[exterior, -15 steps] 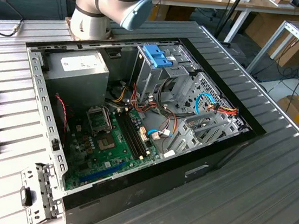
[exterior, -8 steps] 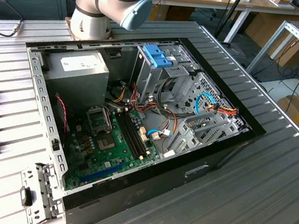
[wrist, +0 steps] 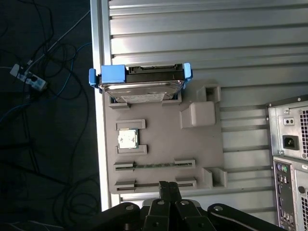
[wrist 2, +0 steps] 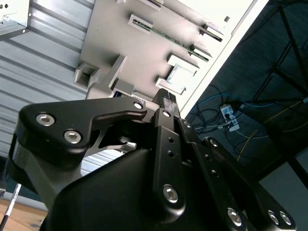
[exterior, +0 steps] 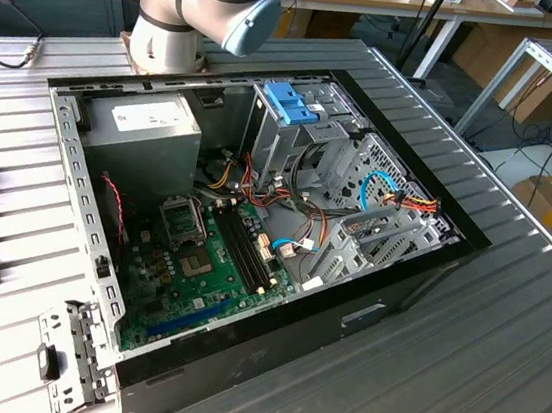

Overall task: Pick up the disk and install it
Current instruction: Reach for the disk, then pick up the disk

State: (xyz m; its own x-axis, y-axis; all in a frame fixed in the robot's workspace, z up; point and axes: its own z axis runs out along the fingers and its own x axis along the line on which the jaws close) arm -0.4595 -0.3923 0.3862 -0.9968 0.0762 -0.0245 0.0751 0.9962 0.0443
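Pick-up not begun: gripper [wrist: 168, 186] pressed together, holding nothing, hovering over the grey holder plate [wrist: 202, 144] on the ribbed metal table [wrist: 192, 29]; the disk [wrist: 140, 83] sits well apart from it, in the plate's farthest slot, beside the table edge; silver-grey metal body, smooth blue plastic rails; judgement: spread the fingers wide, descend squarely, pinch the rigid metal rather than the plastic rails.
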